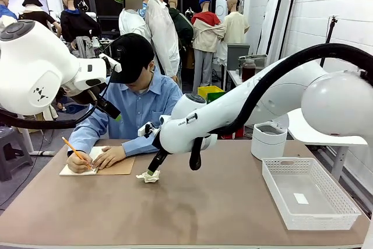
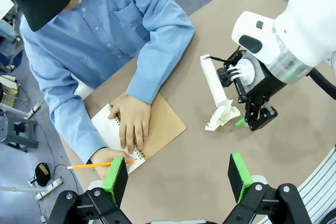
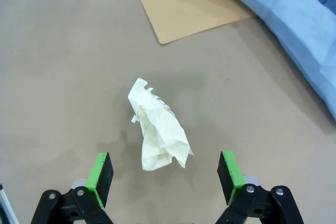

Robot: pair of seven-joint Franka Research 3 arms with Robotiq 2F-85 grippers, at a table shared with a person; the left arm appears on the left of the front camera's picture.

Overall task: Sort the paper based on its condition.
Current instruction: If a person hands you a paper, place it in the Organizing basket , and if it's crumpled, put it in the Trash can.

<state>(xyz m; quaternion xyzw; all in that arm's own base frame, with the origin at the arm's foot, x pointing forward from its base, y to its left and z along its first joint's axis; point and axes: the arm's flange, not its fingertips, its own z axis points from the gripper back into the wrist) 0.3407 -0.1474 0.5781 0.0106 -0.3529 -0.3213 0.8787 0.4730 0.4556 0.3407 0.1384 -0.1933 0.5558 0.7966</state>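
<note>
One crumpled paper wad (image 3: pixel 157 135) lies on the table (image 3: pixel 63 77) directly ahead of the right gripper (image 3: pixel 165 174), between its green pads (image 3: pixel 101 174), whose jaws stand wide apart and hold nothing. The wad's long axis runs away from the gripper, crosswise to the closing line, so the jaws would likely squeeze its narrower width. The left gripper (image 2: pixel 177 178), also spread and empty, hangs well above the table and farther off, so the right arm is nearer. What gap separates the right fingertips from the table I cannot tell, and the wad's underside is hidden.
</note>
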